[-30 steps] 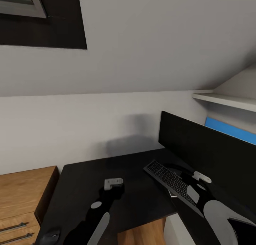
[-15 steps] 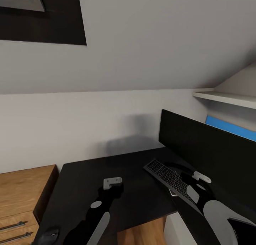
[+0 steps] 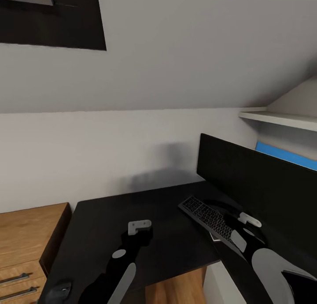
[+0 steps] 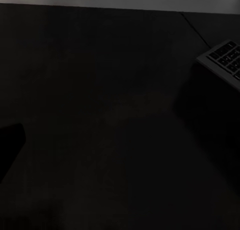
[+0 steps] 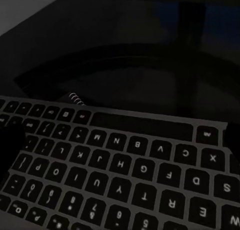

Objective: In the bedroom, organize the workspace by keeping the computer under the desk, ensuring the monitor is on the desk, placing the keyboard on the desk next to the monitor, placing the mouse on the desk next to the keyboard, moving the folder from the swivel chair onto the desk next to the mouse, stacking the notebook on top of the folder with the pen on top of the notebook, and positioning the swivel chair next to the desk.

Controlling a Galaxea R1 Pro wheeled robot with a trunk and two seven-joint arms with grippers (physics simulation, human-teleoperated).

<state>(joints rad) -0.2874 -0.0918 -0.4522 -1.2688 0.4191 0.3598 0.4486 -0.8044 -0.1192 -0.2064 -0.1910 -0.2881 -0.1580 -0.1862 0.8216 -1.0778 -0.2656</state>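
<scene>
The glossy black desk (image 3: 101,233) fills the lower head view. On it, at the right, stands the wide black monitor (image 3: 257,191). The slim grey keyboard with black keys (image 3: 204,218) lies slanted in front of it. The small black mouse (image 3: 59,291) rests at the desk's near left corner. My left gripper (image 3: 140,227) hovers over the bare middle of the desk, and the left wrist view catches a keyboard corner (image 4: 225,57). My right gripper (image 3: 247,220) hangs just above the keyboard (image 5: 120,170), with the monitor's ring stand (image 5: 125,60) behind. Neither gripper's fingers show clearly.
A low wooden drawer cabinet (image 3: 26,238) adjoins the desk's left side. A white shelf (image 3: 281,119) juts out above the monitor, with a blue strip (image 3: 286,157) below it. A white panel (image 3: 218,282) shows under the desk's front edge. A small white spiral (image 5: 77,97) peeks out beyond the keyboard.
The head camera has tilted a little, shifting the whole picture slightly. Both arms and the things on the desk keep their places.
</scene>
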